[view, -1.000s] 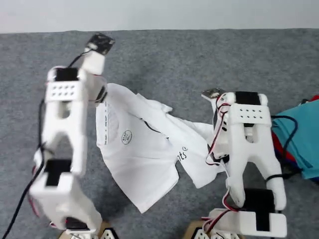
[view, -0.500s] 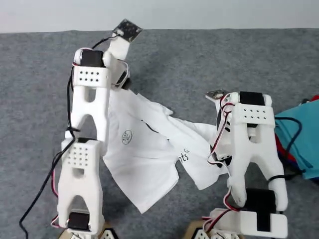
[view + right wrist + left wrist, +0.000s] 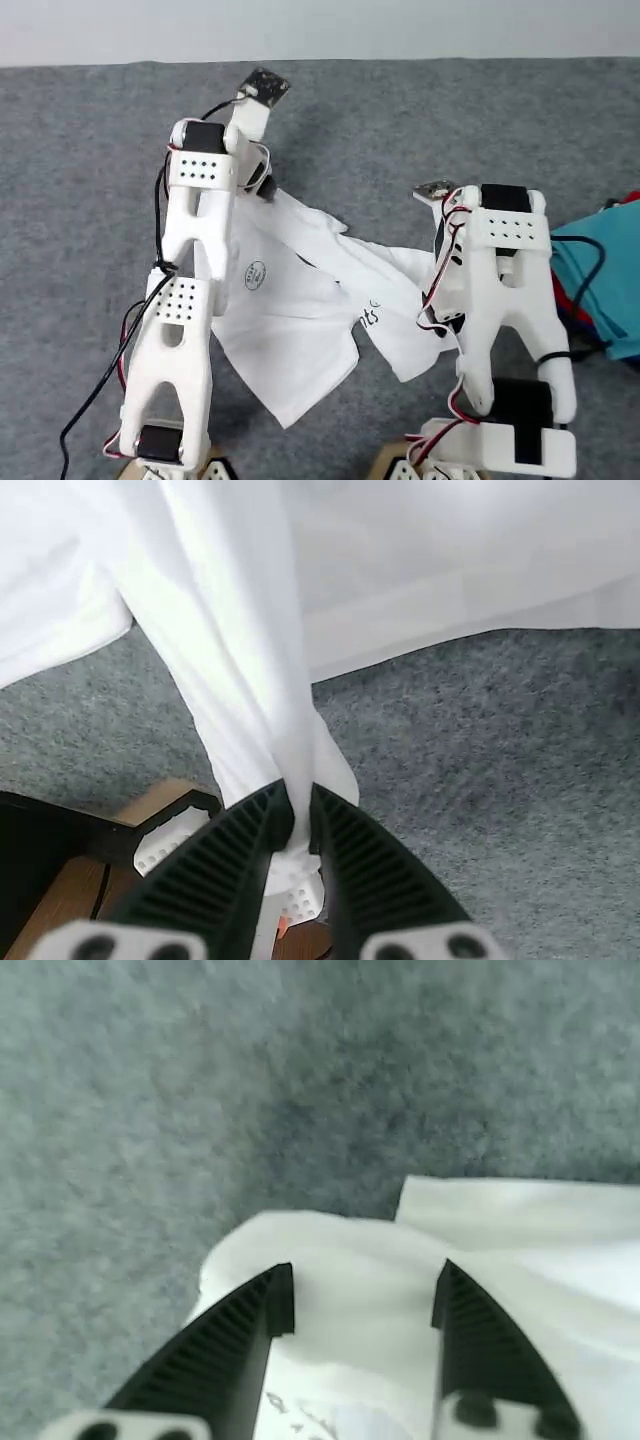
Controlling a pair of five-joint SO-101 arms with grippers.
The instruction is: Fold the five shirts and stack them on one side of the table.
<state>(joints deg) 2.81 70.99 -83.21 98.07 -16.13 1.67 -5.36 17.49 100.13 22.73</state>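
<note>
Shirt (image 3: 290,340) pinched at one end by right fingers (image 3: 240,850), presumably as anchor while left fingers (image 3: 250,1320), spread, straddle its far edge

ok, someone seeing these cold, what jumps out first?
A crumpled white shirt sprawls across the middle of the grey table. The right gripper is shut on a pinched fold of it, while the left gripper sits open over its far corner. Teal clothes lie at the high view's right edge.
</note>
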